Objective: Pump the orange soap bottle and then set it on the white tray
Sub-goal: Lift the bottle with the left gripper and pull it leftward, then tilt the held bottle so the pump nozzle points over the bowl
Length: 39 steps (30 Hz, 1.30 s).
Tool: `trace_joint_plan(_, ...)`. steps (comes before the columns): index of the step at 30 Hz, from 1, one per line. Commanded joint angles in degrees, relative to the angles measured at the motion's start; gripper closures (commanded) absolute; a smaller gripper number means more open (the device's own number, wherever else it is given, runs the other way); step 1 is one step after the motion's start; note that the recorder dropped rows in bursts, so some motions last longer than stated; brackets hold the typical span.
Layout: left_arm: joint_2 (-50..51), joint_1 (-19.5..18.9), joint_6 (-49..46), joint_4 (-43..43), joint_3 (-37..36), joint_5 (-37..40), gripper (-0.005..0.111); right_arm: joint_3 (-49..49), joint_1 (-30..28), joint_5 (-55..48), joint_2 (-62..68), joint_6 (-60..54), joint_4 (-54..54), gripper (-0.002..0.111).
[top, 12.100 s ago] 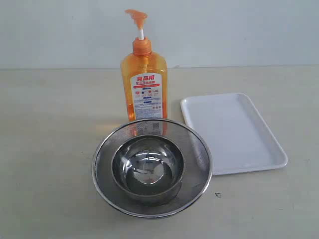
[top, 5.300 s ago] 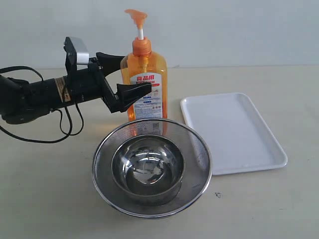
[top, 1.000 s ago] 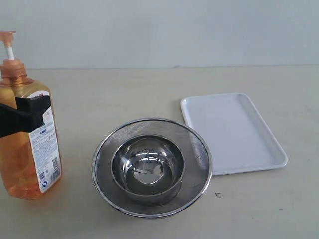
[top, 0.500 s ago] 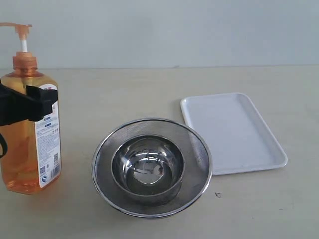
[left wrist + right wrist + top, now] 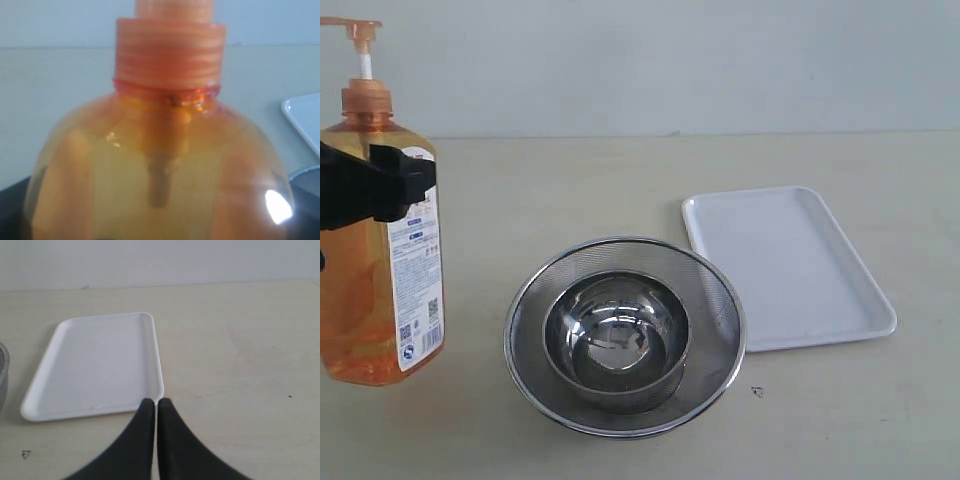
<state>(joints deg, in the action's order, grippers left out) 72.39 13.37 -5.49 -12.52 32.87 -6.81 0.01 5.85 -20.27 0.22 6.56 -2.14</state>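
At far left, the left end effector (image 5: pixel 372 186) clamps the soap bottle (image 5: pixel 365 290), apparently off the table (image 5: pixel 570 180); the right end effector (image 5: pixel 156 407) is closed, empty, beside the tray (image 5: pixel 100 360).

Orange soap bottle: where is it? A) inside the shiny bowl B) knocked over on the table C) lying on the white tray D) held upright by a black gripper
D: the left gripper is clamped around the upright orange soap bottle at the left edge of the exterior view, far from the white tray.
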Motion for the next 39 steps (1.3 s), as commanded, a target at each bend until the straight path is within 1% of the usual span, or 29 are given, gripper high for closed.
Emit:
trace_joint_plan(1, -0.8, 0.5, -1.9, -2.9, -1.6, -2.7, 0.102, 0.0, -0.1, 0.7, -0.2, -0.1, 0.0, 0.108)
trace_joint_plan(6, -0.6, 0.5, -1.9, -2.8, -5.3, -7.9, 0.102, 0.0, -0.1, 0.4, -0.2, -0.1, 0.0, 0.108)
trace_joint_plan(13, -0.6, 0.5, -2.9, -2.5, -7.8, -10.1, 0.102, 0.0, -0.1, 0.4, -0.2, -0.1, 0.0, 0.108)
trace_joint_plan(17, -0.6, 0.5, -3.3, -2.5, -10.8, -16.0, 0.102, 0.0, -0.1, 0.4, -0.2, -0.1, 0.0, 0.108)
trace_joint_plan(19, -0.6, 0.5, -6.1, -2.3, -11.5, -18.0, 0.102, 0.0, -0.1, 0.4, -0.2, -0.1, 0.0, 0.108)
trace_joint_plan(20, -0.6, 0.5, -7.0, -0.9, -11.6, -18.8, 0.102, 0.0, -0.1, 0.4, -0.2, -0.1, 0.0, 0.108)
trace_joint_plan(24, -0.6, 0.5, -4.2, 6.7, -11.6, -19.3, 0.102, 0.0, -0.1, 0.4, -0.2, -0.1, 0.0, 0.108)
trace_joint_plan(26, -0.6, 0.7, -3.1, 8.4, -11.6, -19.3, 0.102, 0.0, -0.1, 0.4, -0.2, -0.1, 0.0, 0.108)
trace_joint_plan(29, -0.6, 2.4, -4.2, 9.8, -11.6, -19.8, 0.102, 0.0, -0.1, 0.4, -0.2, -0.1, 0.0, 0.108)
trace_joint_plan(32, -0.6, 4.6, -8.3, 12.1, -11.6, -20.7, 0.102, 0.0, -0.1, 0.4, -0.2, -0.1, 0.0, 0.108)
trace_joint_plan(36, -0.6, 7.0, -14.2, 11.9, -11.7, -20.3, 0.102, 0.0, -0.1, 0.4, -0.2, -0.1, 0.0, 0.108)
trace_joint_plan(39, -0.6, 8.4, -18.3, 12.0, -12.8, -21.5, 0.102, 0.0, -0.1, 0.4, -0.2, -0.1, 0.0, 0.108)
